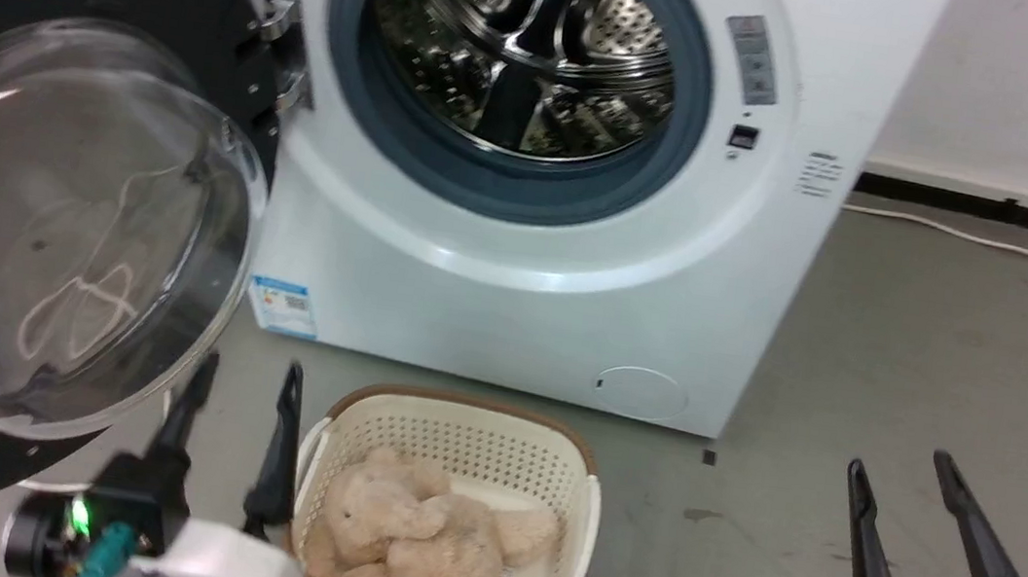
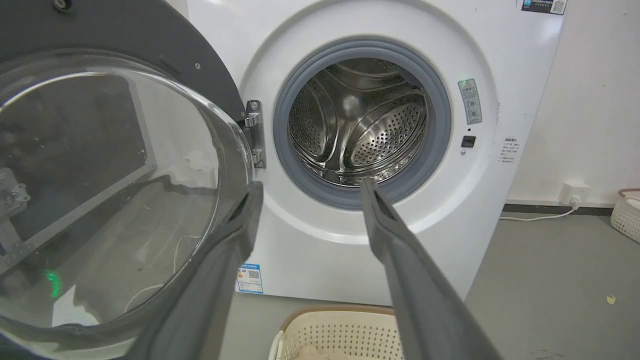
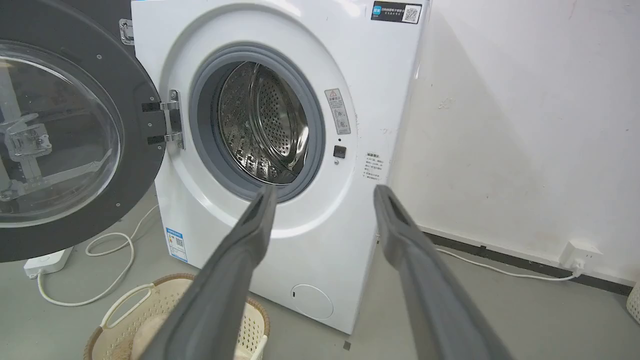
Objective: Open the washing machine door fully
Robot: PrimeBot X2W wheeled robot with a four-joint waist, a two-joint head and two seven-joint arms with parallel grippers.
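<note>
The washing machine door (image 1: 62,213), round and glossy black with a bulging clear glass bowl, is swung wide out to the left of the white machine (image 1: 512,308) on its hinge (image 1: 284,45). The door (image 2: 110,190) also takes up the left of the left wrist view, and the door (image 3: 65,135) stands at the left of the right wrist view. The steel drum opening (image 1: 523,54) lies uncovered. My left gripper (image 1: 248,378) is open just below the door's lower rim, holding nothing. My right gripper (image 1: 904,464) is open at the lower right, far from the door.
A cream basket (image 1: 458,424) with a beige plush toy (image 1: 425,533) sits on the grey floor before the machine, between my grippers. A white cable (image 3: 100,265) and power strip (image 3: 47,260) lie under the door. The wall (image 3: 525,125) stands right of the machine.
</note>
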